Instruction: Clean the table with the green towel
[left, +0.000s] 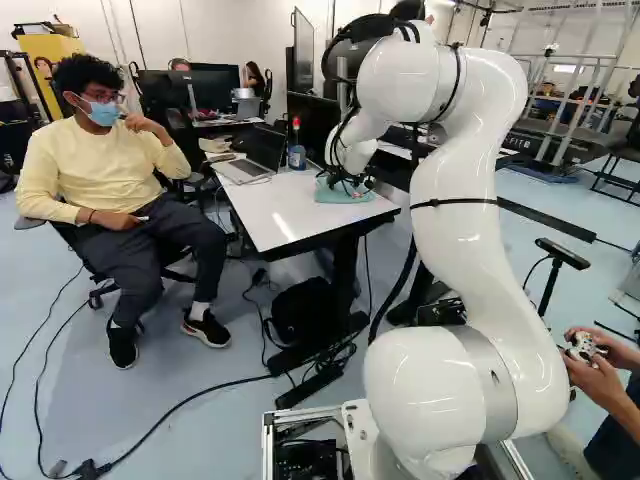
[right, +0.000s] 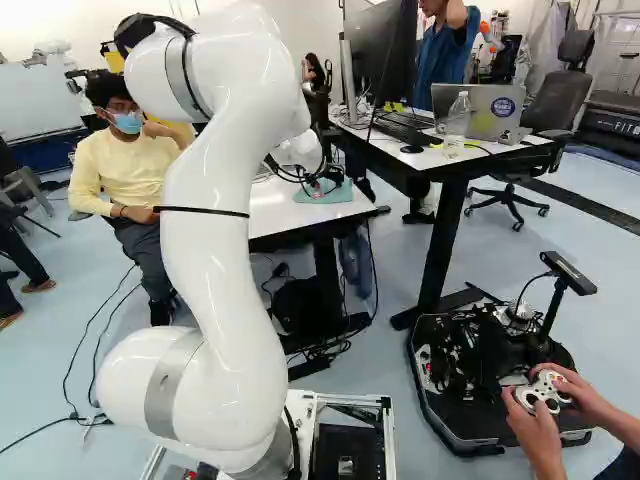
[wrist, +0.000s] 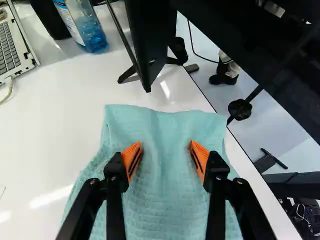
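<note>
White rectangular table with dark legs (left: 270, 220): seen left of the arm in the left base view.
Teal-green textured cloth towel (left: 345, 197): spread on the table, at its near right end.
Black two-fingered gripper with orange pads (left: 350, 183): held low over the table, at the towel.
Open grey laptop (left: 247, 169): set on the table, toward its far left.
Clear bottle of blue liquid (left: 297, 156): stood on the table, between laptop and towel.

Small black wheeled base (right: 490, 370): seen in the right base view, to the right of the table and apart from it.
White desk (right: 450, 148): placed beyond the table, to its right.

Gripper (wrist: 165, 160): in the wrist view, fingers parted widely above the table, nothing gripped.
Towel: under and between the fingers, lightly creased; one corner reaches the table's edge.
</note>
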